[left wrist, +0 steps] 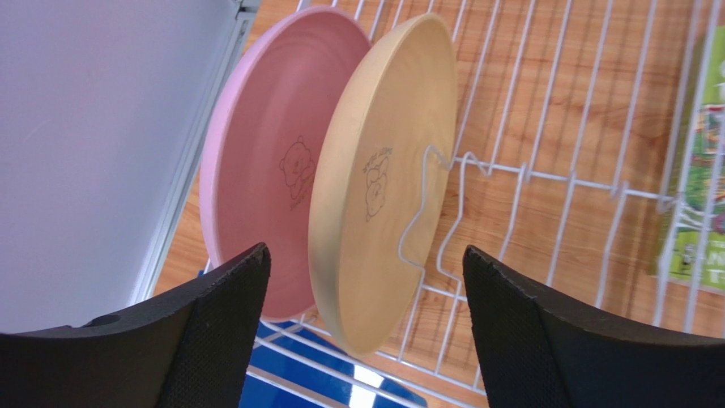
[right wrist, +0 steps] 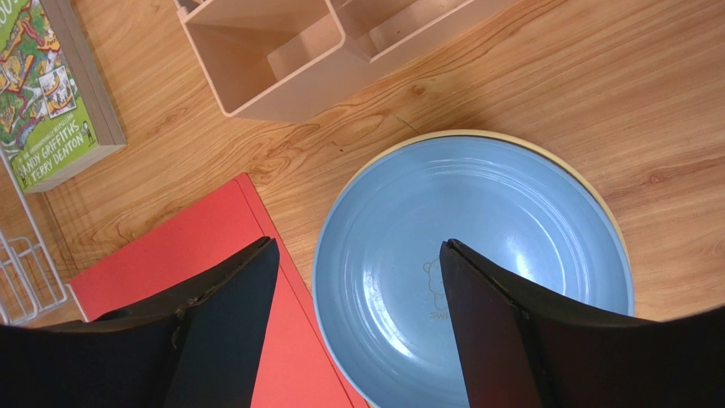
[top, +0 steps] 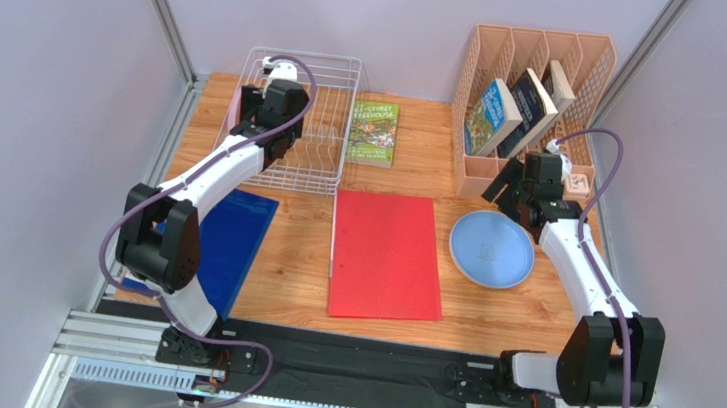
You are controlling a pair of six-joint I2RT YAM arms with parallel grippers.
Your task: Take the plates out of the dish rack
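- From overhead, the dish rack (top: 327, 154) is sitting just beyond the far left corner of the red folder (top: 387, 256). The left arm is reaching over it, so what it is holding is barely showing from up there.
- The left wrist view is filling that in. A pink plate (left wrist: 272, 161) and a yellow plate (left wrist: 383, 170) are standing on edge among the rack's wires, with the pink one on the side farther from the red folder.
- The left gripper (left wrist: 364, 255) is hanging with its fingers spread wide, one on each side of the yellow plate's lower edge, gripping nothing. One finger is hiding the bottom of the pink plate.
- A blue plate (top: 492, 248) is lying flat just to the right of the red folder.
- Only the right wrist view is showing the rim of a second yellow plate (right wrist: 545, 150) peeking out from under the blue one. The rest of it is lying hidden.
- The right gripper (right wrist: 359, 245) is hovering above the blue plate, over the side nearer the red folder, fingers wide apart and empty.
- The small centre marks are reading clearly up close, but overhead only the blue plate's is showing, faintly.
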